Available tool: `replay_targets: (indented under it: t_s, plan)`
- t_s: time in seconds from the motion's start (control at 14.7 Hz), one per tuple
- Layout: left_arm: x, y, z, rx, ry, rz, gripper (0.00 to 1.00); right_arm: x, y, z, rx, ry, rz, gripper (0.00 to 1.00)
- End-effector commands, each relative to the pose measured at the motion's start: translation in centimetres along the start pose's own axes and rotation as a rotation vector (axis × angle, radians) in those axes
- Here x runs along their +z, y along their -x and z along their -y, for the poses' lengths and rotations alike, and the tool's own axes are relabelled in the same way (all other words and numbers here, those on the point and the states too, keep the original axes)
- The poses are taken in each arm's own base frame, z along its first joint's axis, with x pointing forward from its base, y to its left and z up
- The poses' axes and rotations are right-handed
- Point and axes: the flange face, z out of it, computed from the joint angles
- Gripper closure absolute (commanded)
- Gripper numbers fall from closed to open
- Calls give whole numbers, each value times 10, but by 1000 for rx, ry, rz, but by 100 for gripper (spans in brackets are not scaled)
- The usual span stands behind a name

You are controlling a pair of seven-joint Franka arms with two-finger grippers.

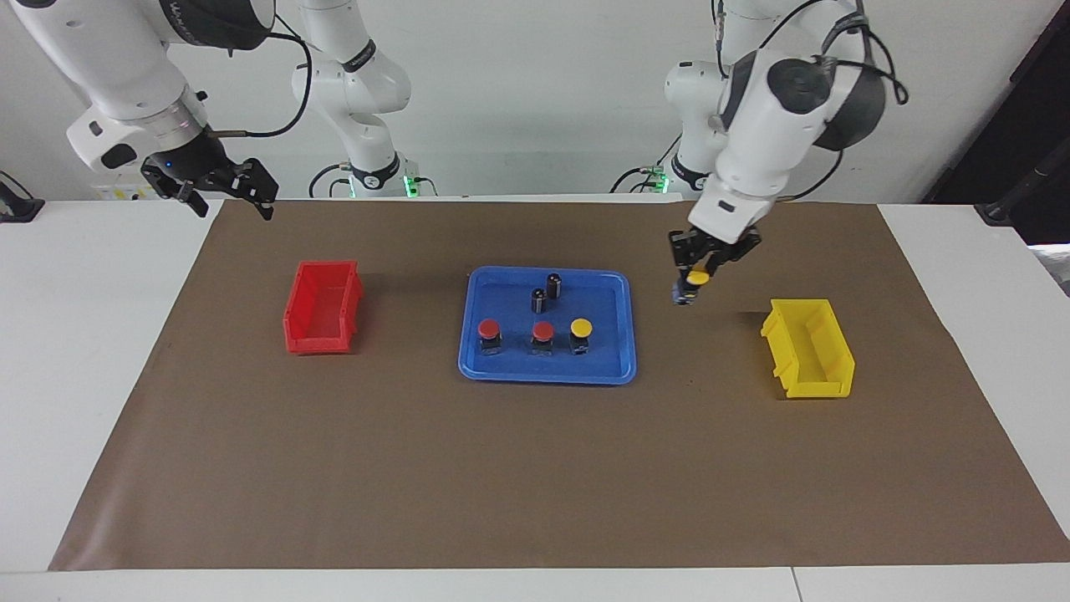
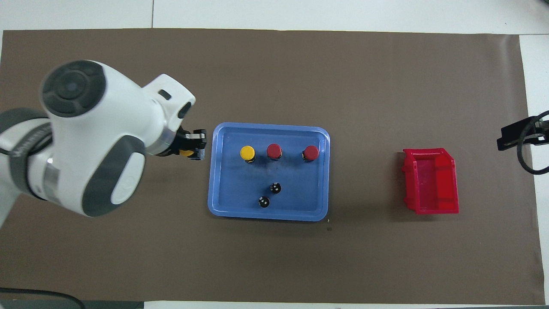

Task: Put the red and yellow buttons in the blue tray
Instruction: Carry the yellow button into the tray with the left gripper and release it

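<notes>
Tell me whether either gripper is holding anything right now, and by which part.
The left gripper holds a yellow button, pinched at its yellow cap, black body hanging below, over the mat beside the blue tray. The right gripper holds nothing.

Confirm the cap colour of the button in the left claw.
Yellow cap on the held button in the left claw; clearest in the facing view.

High camera facing both robots across the desk (image 1: pixel 535 502), second camera steeply overhead from robots' end, both showing the whole brown mat (image 2: pixel 274 266)
</notes>
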Motion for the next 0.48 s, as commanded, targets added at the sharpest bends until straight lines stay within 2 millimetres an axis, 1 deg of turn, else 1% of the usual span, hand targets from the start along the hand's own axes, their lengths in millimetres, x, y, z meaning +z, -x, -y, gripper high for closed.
replay_targets:
  t_s: [0.0, 0.14, 0.34, 0.41]
  plan:
    - [33, -5, 1, -10, 14, 1, 98, 1, 4, 0, -6, -4, -4, 0]
    - [43, -8, 0, 4, 27, -11, 98, 1, 4, 0, -6, -4, -3, 0]
    - [79, -21, -6, 1, 29, -12, 98, 1, 4, 0, -6, -4, -3, 0]
    - [85, -22, -6, 1, 27, -10, 98, 1, 4, 0, -6, -4, -4, 0]
